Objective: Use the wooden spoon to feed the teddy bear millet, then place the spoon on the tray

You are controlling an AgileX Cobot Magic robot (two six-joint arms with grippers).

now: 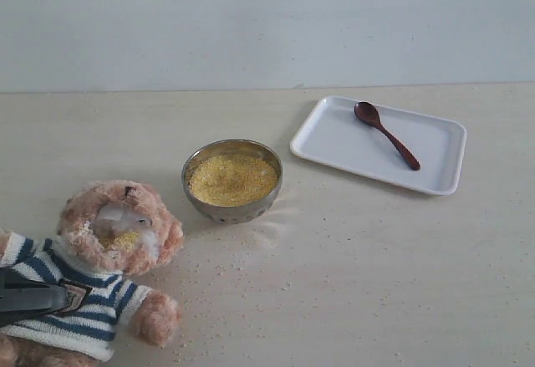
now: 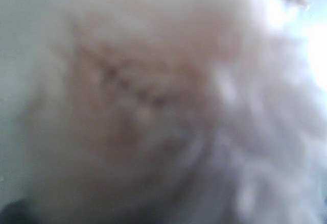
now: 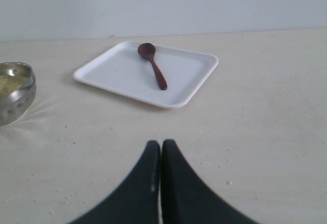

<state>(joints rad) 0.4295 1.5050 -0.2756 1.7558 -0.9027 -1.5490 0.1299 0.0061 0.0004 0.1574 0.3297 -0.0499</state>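
The slim dark reddish-brown wooden spoon (image 1: 386,135) lies flat inside the flat white rectangular tray (image 1: 334,145). In the exterior view its oval bowl points toward 10 o'clock and its handle toward 4 o'clock. The tray sits at 2 o'clock from the small round silver metal bowl (image 1: 231,212), apart from it. The bowl is filled with fine yellow millet (image 1: 231,178).

At 8 o'clock from the bowl I see the fluffy light-brown teddy bear (image 1: 117,233) in a navy-and-white striped sweater, with yellow grains on its pale muzzle. Loose specks dot the pale tabletop (image 1: 376,300) nearby.

My left gripper (image 1: 58,297) lies against the bear's chest. It grips the bear by the sweater, and its wrist view shows only blurred fur. My right gripper (image 3: 161,150) is closed on nothing, fingertips pressed together.
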